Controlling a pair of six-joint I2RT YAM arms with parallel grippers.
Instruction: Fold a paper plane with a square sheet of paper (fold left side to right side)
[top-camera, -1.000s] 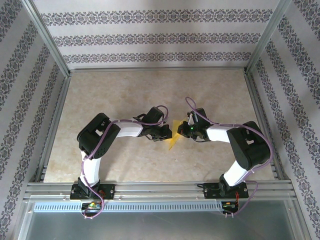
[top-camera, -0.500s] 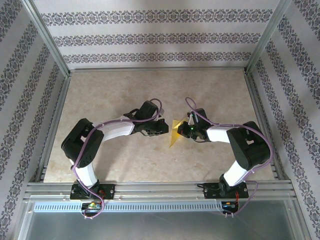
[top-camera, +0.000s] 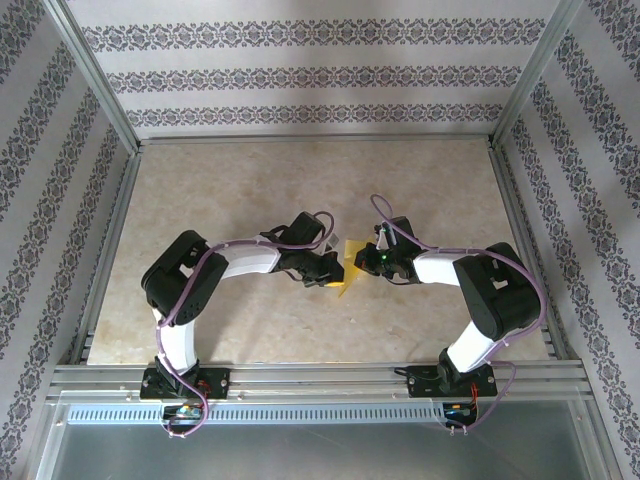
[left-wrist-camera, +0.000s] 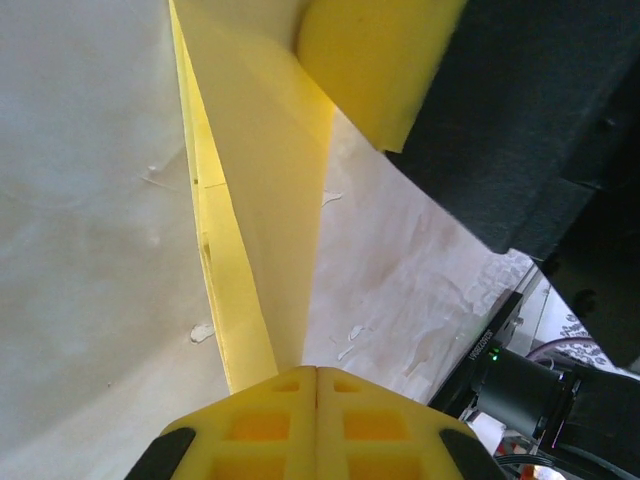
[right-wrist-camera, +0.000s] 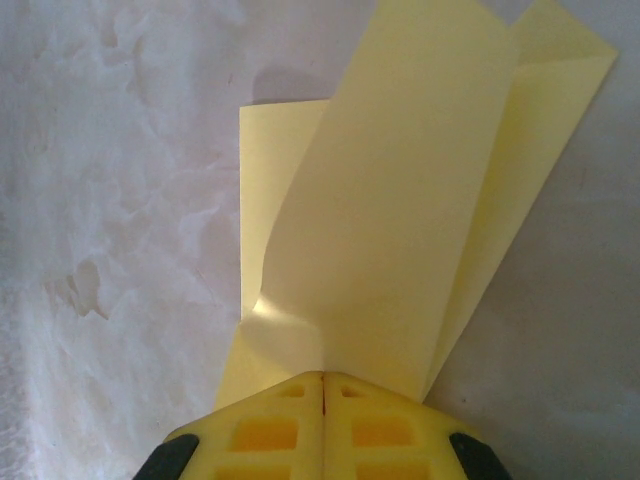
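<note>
The square sheet of paper (top-camera: 349, 263) is folded into layers and lies on the table at the middle. My right gripper (top-camera: 366, 258) is shut on its right end. In the right wrist view the pale yellow layers (right-wrist-camera: 400, 200) fan out from the closed jaws (right-wrist-camera: 322, 375). My left gripper (top-camera: 335, 275) is shut, empty, by the paper's near tip. In the left wrist view the folded strip (left-wrist-camera: 260, 200) runs from behind the closed jaws (left-wrist-camera: 316, 370) toward the right gripper's yellow fingers (left-wrist-camera: 370, 60).
The beige table (top-camera: 250, 190) is ringed by aluminium rails, with a front rail (top-camera: 320, 380) by the arm bases. Patterned walls stand on three sides. Both arms reach inward and almost meet at the centre.
The left arm pulled in and its gripper rose slightly by the paper's near tip, closing a little more. The right arm stayed still, shut on the paper.
</note>
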